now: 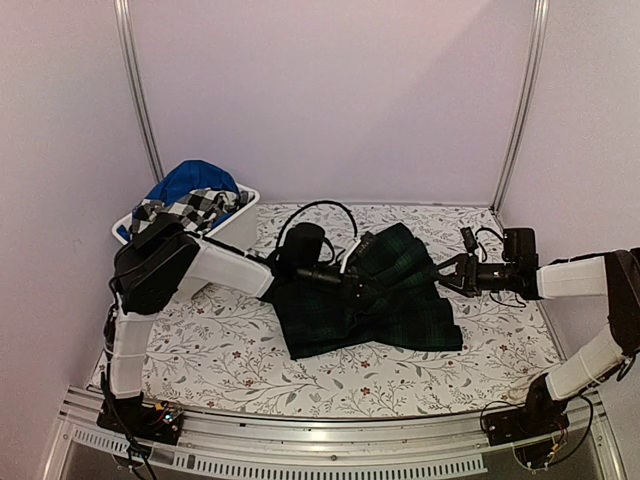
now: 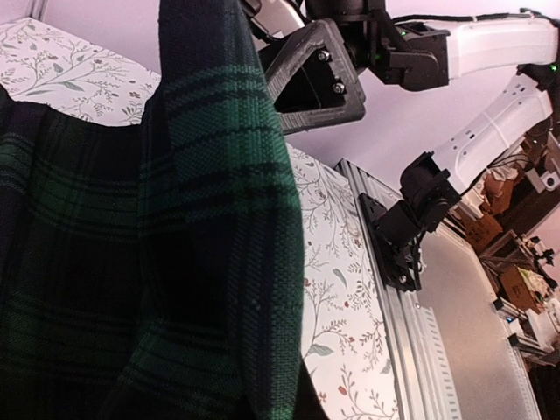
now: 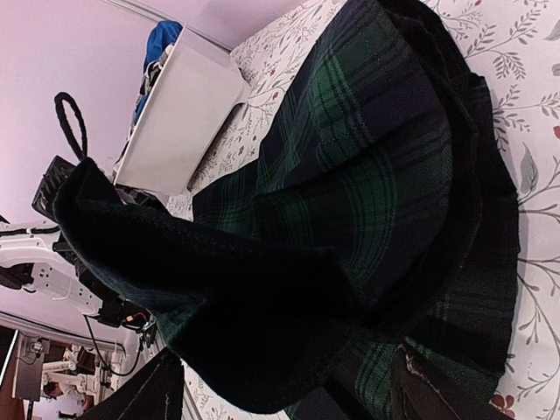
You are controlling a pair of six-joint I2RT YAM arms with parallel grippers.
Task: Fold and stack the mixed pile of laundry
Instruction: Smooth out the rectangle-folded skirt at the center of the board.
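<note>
So the tartan (image 1: 400, 310) is the only piece out on the table (image 1: 250, 360). It's lying roughly in the middle of the floral cover, spread out but rumpled, with its pleated hem fanning toward the near right.

The left gripper (image 1: 355, 282) reaches in from the left and is pinched tight on the tartan's middle. Its jaws are together on the cloth. From the right wrist view you can see a dark fold pulled up off the table there, and in the left wrist view the green-and-navy weave hangs right across the lens.

The right gripper (image 1: 443, 274) sits at the tartan's right edge, low and pointing at the left one. Its fingers (image 3: 429, 385) stand wide apart, and as far as I can see they aren't clamping anything. The raised fold hangs just ahead of them.

The rest of the laundry is in the white tub (image 1: 235, 228) at the far left corner of the cover. The blue one (image 1: 190, 180) is mounded on top at the back, and the checked shirt (image 1: 195, 208) is bunched in front of it and spills over the rim. The tub is close beside the tartan, with the left arm stretched across between them.
</note>
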